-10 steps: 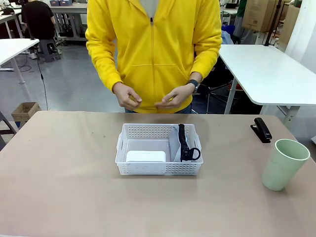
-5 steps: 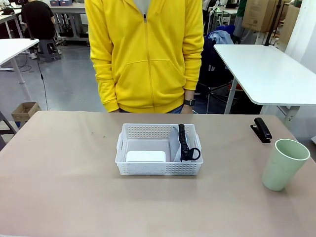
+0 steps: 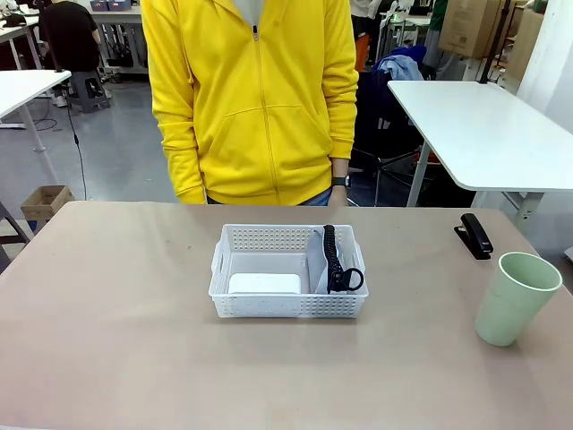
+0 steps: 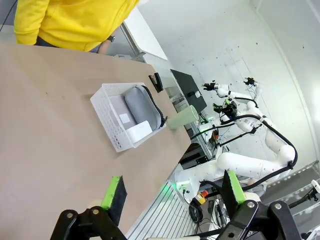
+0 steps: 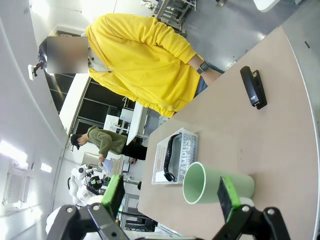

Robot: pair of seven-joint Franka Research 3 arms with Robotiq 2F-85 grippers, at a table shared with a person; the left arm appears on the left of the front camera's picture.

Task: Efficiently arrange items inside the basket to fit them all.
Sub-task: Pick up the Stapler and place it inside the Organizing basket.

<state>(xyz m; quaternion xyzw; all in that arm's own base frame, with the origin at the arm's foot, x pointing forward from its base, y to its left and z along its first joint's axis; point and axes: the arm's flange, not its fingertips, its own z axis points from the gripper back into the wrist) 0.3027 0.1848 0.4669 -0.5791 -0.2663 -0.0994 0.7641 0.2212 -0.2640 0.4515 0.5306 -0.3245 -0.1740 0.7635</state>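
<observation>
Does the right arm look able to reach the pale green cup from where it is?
Probably yes: the pale green cup stands alone right before its open jaws, with the black stapler well clear.

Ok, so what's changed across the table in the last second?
The person's hands, held together in front of the yellow jacket a second ago, have dropped to the sides. Nothing was picked up or let go. The basket with the white box and pouch inside, the stapler and the green cup stayed put.
</observation>
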